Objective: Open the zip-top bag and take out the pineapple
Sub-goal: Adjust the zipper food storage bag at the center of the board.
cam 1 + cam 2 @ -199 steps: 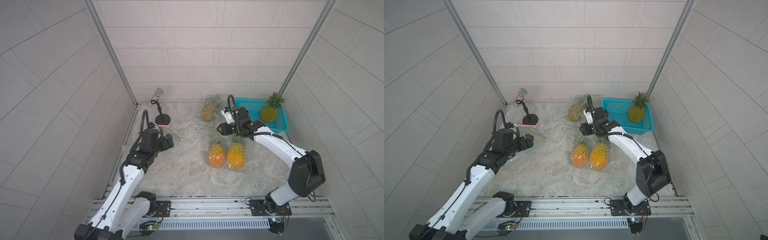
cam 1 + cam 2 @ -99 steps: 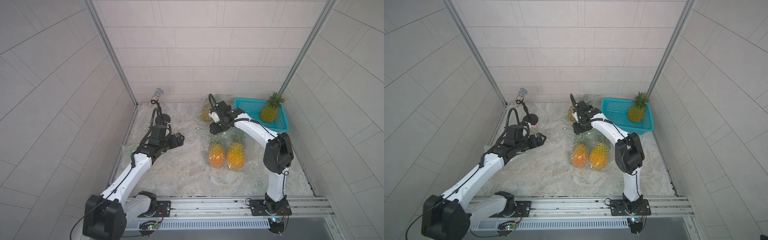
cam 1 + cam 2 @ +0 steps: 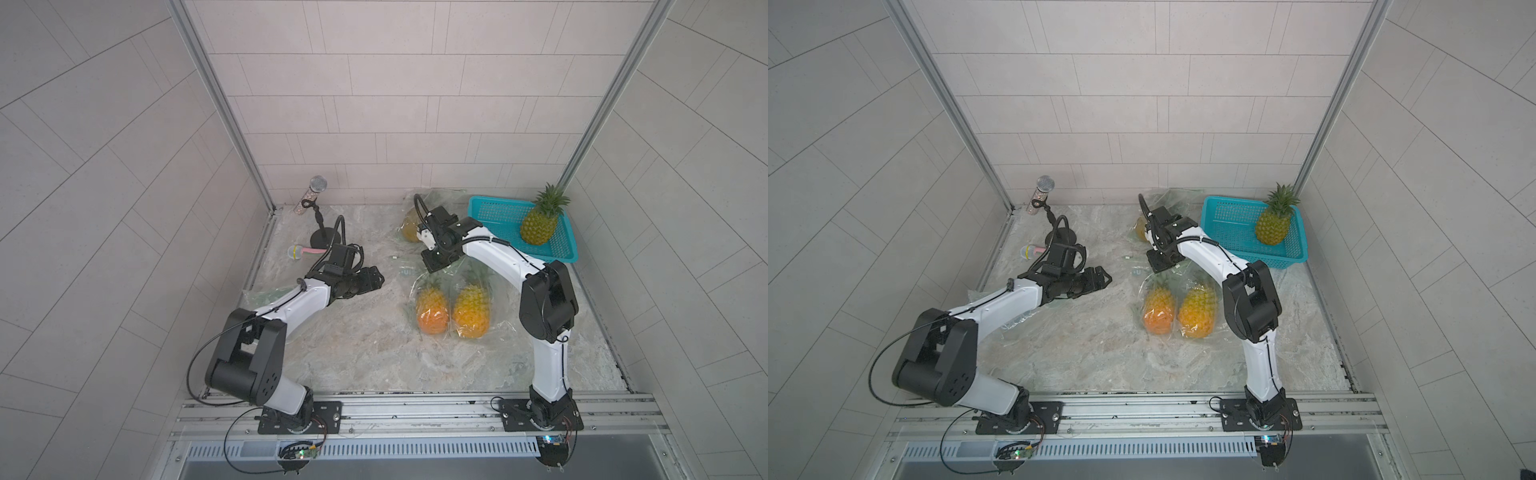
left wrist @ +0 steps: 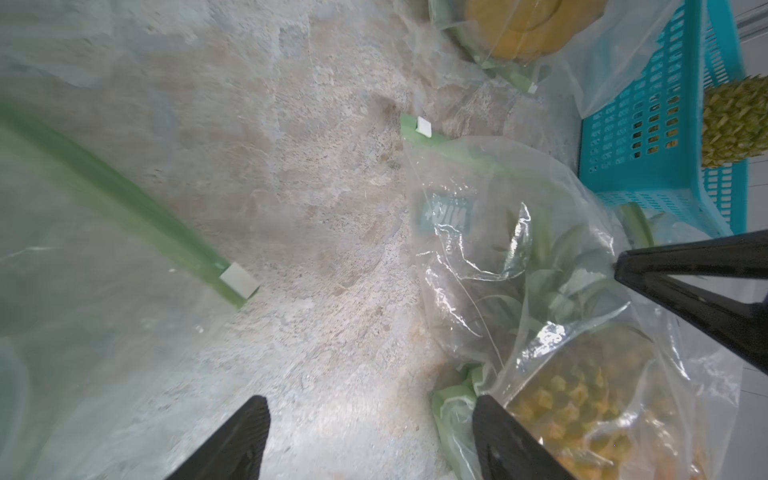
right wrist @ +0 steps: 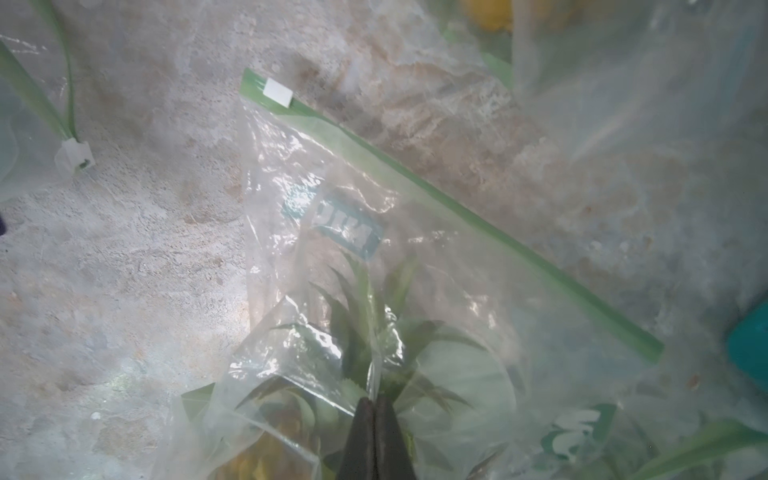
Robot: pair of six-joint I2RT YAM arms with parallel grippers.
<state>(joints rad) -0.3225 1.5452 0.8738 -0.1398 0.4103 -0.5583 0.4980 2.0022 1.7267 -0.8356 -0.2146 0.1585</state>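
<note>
The right gripper [image 5: 376,415], pressed together, pinches the film of the zip-top bag [image 5: 415,232] over the pineapple [image 5: 365,320] inside. Hold the pinch taut. Seat the spread left gripper [image 4: 370,436] squarely on the white slider [image 4: 424,125] before pulling.

Two robot arms reach over a stone table with pineapples on it.

The right gripper [image 3: 1159,266] points down onto the clear zip-top bag [image 3: 1177,286], at the leafy end of the orange pineapple [image 3: 1158,309] and the yellow pineapple [image 3: 1198,309], which lie side by side in the plastic. The left gripper [image 3: 1105,279] hangs low over the table [image 3: 1100,357], apart from that bag and pointing toward it. Behind the right arm sits another bagged pineapple [image 3: 1140,228]. A blue basket [image 3: 1229,224] in the far corner holds a standing pineapple [image 3: 1273,224]. A silver microphone [image 3: 1044,192] on a black stand and a small pink toy [image 3: 1032,252] are near the back wall. A flat empty bag [image 3: 1017,322] lies under the left arm.
</note>
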